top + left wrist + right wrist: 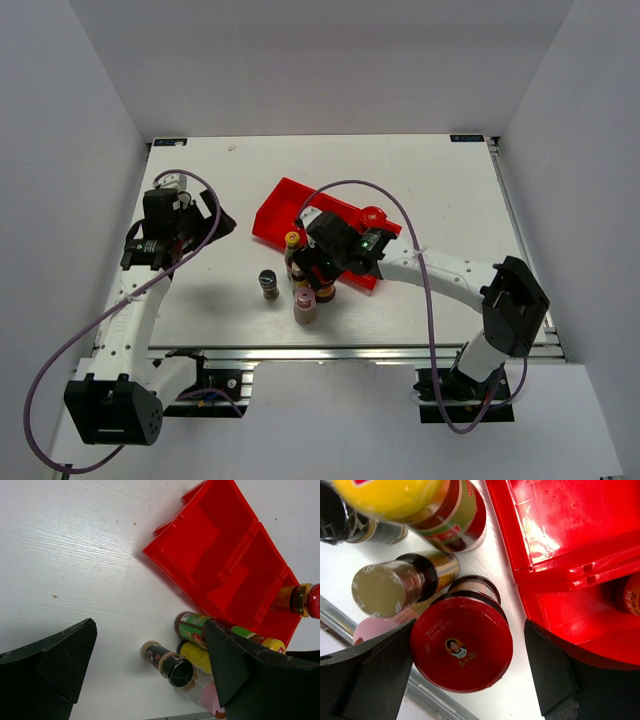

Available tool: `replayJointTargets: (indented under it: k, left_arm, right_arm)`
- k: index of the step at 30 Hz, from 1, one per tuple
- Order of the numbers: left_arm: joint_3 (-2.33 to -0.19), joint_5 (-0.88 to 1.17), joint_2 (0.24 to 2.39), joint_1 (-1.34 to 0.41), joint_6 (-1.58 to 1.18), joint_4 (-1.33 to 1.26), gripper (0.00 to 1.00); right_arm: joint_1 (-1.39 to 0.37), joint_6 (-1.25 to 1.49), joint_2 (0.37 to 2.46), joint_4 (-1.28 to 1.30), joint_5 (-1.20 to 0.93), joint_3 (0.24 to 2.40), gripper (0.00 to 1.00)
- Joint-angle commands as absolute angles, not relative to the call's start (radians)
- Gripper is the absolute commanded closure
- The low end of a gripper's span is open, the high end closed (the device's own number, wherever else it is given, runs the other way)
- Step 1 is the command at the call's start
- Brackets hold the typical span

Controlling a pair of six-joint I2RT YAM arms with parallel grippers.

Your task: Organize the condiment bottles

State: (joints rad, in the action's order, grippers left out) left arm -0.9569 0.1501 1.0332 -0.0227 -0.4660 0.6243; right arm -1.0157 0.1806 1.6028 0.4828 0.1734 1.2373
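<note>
**Six condiment bottles, and one squat jar framed for the pick**

Five of them crowd together on the white table (420, 170) just in front of the red tray (275, 215), whose compartments look bare, but for one jar, from the left wrist camera. The right gripper (470, 630) hangs over the nearest red-lidded jar (461, 652) with its jaws spread about as wide as they go, one finger on each side of the lid and nothing gripped yet. The left gripper (195, 228) sits well apart over bare table, also wide open and empty.

That jar looks like glass under a broad, smooth lid: stiff, probably weighty for its size, slick and breakable if dropped. I'd take it by the lid's rim or the shoulder just below, squarely across the widest part, since the jaws have little width to spare.

A slim yellow-capped bottle (400, 582) stands just beside it, with the pink-capped bottle (305, 309) and the black-capped shaker (268, 284) nearby; those tall ones look easy to topple with a stray finger.

A second red-lidded jar (373, 216) sits at the tray's far end, inside it.
</note>
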Motion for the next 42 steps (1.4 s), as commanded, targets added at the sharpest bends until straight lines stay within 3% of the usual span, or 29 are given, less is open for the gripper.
replayJointTargets:
  k: [1, 3, 6, 13, 29, 42]
  left_arm:
    - [-0.959, 0.164, 1.017, -0.020, -0.451, 0.620, 0.00]
    - [-0.959, 0.158, 1.014, -0.020, -0.451, 0.620, 0.00]
    - [-0.959, 0.156, 1.012, -0.020, -0.451, 0.620, 0.00]
    - [-0.962, 0.152, 1.012, -0.020, -0.449, 0.624, 0.00]
    - [-0.965, 0.155, 1.015, -0.020, -0.443, 0.627, 0.00]
    - [-0.966, 0.158, 1.014, -0.020, -0.436, 0.627, 0.00]
  right_arm:
    - [-1.020, 0.205, 1.617, 0.500, 0.209, 1.298, 0.13]
    - [-1.022, 0.212, 1.612, 0.491, 0.212, 1.295, 0.16]
    - [-1.020, 0.213, 1.594, 0.486, 0.213, 1.285, 0.32]
    - [-1.020, 0.230, 1.528, 0.508, 0.222, 1.292, 0.41]
    - [-0.934, 0.133, 1.450, 0.566, 0.411, 1.445, 0.47]
    - [-0.750, 0.129, 1.495, 0.526, 0.256, 1.402, 0.50]
